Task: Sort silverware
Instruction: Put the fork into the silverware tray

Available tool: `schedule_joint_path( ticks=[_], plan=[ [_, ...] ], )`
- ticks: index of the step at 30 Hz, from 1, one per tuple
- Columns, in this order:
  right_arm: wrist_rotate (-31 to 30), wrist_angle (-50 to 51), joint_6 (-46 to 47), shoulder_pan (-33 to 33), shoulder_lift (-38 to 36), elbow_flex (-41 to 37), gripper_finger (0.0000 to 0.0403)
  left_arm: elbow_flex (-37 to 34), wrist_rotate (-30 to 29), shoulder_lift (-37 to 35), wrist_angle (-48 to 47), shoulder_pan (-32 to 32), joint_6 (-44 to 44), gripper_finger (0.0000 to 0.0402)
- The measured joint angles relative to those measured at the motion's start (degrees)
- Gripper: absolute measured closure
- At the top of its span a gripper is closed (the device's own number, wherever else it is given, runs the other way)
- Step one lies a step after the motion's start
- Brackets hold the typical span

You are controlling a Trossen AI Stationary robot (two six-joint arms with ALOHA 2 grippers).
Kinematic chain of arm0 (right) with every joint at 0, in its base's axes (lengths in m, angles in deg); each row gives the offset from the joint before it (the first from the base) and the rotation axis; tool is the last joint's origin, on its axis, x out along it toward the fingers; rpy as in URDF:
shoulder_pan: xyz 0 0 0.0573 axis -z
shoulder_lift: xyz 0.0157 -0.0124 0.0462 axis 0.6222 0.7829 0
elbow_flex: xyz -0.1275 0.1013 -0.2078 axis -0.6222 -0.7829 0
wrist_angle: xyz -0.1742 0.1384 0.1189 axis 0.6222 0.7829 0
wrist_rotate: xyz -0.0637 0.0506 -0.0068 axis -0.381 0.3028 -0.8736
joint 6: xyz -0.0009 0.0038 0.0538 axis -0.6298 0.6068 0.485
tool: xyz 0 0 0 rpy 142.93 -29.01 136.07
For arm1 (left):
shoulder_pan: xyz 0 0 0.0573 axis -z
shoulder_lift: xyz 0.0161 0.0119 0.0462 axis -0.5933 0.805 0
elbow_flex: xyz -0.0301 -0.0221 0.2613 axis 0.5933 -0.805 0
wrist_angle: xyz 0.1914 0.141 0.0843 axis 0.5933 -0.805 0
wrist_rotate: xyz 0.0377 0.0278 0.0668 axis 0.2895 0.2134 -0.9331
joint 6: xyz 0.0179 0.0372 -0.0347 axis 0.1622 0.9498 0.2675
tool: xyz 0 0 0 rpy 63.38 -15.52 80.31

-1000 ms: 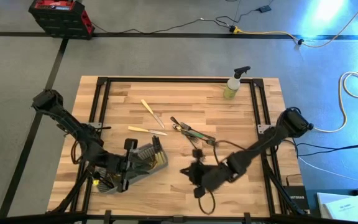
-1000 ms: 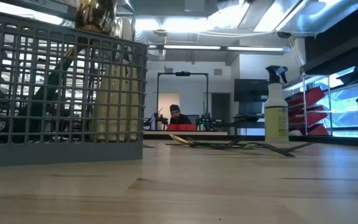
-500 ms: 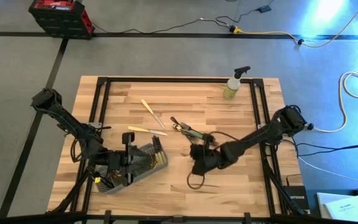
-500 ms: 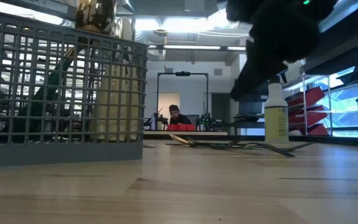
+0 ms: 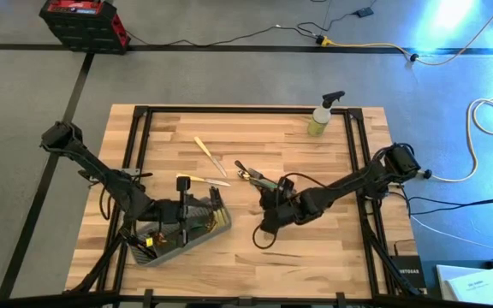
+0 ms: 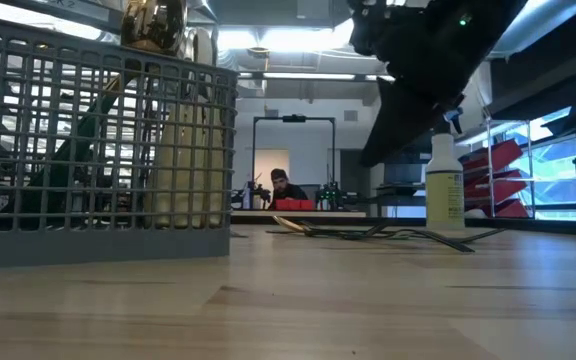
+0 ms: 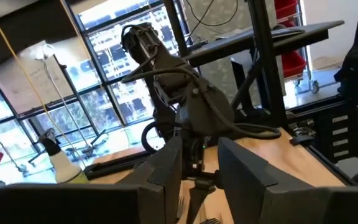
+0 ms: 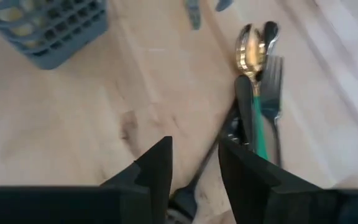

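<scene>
**Right arm back over the loose pile, jaws parting**

The right gripper [image 8: 194,171] now has its jaws a little apart with nothing between them, hanging just above the pile of silverware [image 8: 258,93]: a gold spoon and a fork on green and dark handles, beside the caddy [image 5: 182,229]. A second ago this gripper sat nearer the table's front edge, clear of the pile, so a fresh pick looks due. The left gripper [image 5: 181,198] stays at the caddy, jaws slightly apart, apparently empty. More cutlery stands in the caddy; two cream-handled pieces [image 5: 207,154] lie beyond it (the spray bottle's [image 6: 444,185] label is unreadable).
</scene>
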Motion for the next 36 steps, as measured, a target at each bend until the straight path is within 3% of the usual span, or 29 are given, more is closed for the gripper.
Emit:
schedule_joint_path(
  ticks=[3, 8, 30, 36],
  plan=[
    [1.2, 0.12, -0.06, 0.9, 0.0, 0.0, 0.0291, 0.0, 0.0, 0.0, -0.54, 0.04, 0.02, 0.0313],
    [10.68, -0.1, 3.31, 3.64, 0.46, 0.02, 0.0292, 0.0, 0.02, 0.01, -3.43, -0.08, -2.99, 0.0313],
    [18.47, 0.84, 3.46, 9.89, 8.74, 0.22, 0.0294, 0.0, 0.03, 0.02, -9.04, -0.76, 1.64, 0.0313],
    [19.67, 0.45, 3.06, 9.74, 8.76, 0.22, 0.0362, 0.0, 0.02, 0.02, -9.08, -1.07, 1.99, 0.0313]
  ],
)
